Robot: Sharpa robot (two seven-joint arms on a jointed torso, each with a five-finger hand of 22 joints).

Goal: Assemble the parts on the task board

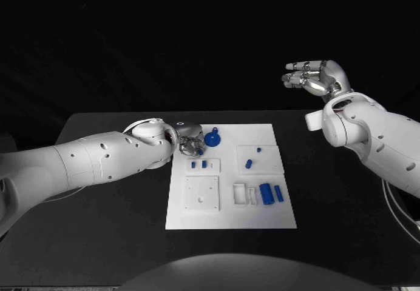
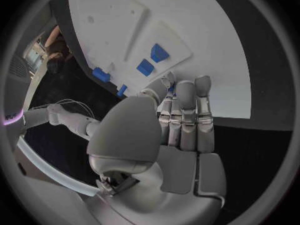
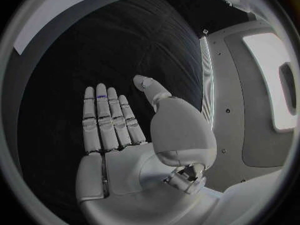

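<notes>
We're hovering our left hand [image 1: 187, 144] at the far left corner of the white board [image 1: 263, 218], with the round blue part [image 1: 213, 140] sitting just beside its fingertips, toward the board's middle. Can't really tell if the fingers are touching it or gripping anything. Our right hand [image 1: 313, 77] is hanging open, empty, well off beyond the surface [image 1: 105, 242], so left is much nearer.

Black table [image 1: 105, 242] with a matte top, unlit black backdrop behind its far edge, deep shadow on every side
</notes>
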